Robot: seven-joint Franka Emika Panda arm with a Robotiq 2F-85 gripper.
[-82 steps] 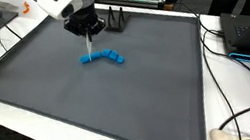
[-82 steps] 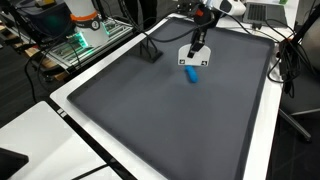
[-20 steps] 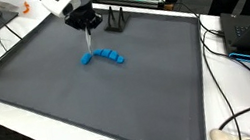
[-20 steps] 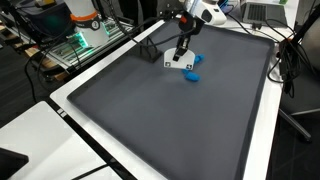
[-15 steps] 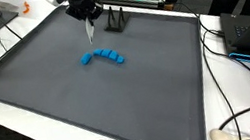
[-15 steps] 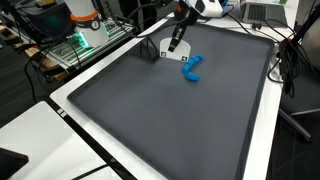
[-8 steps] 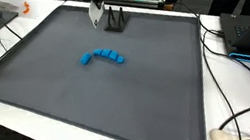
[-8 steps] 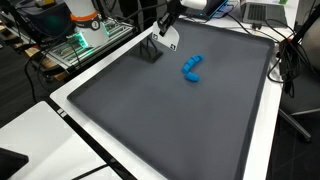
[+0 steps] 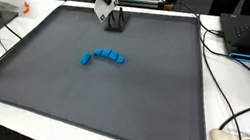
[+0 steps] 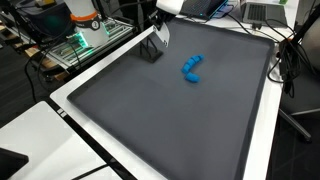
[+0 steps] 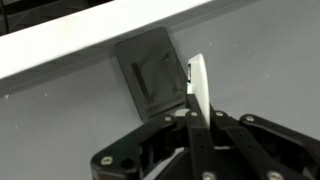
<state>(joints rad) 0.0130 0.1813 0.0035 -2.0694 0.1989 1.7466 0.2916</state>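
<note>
Grip matters most: the gripper (image 11: 196,118), clamped tight on a thin white plate (image 11: 198,80), hangs close by the black stand (image 11: 148,72) at the mat's (image 9: 89,101) far edge, so I judge slow, upright alignment best, well apart from the blue blocks (image 9: 103,55).

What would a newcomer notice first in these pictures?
A curved row of blue blocks lies alone near the middle of the dark mat. Near one edge of the mat, the fingers are shut on a thin white plate, close to a small black stand.
</note>
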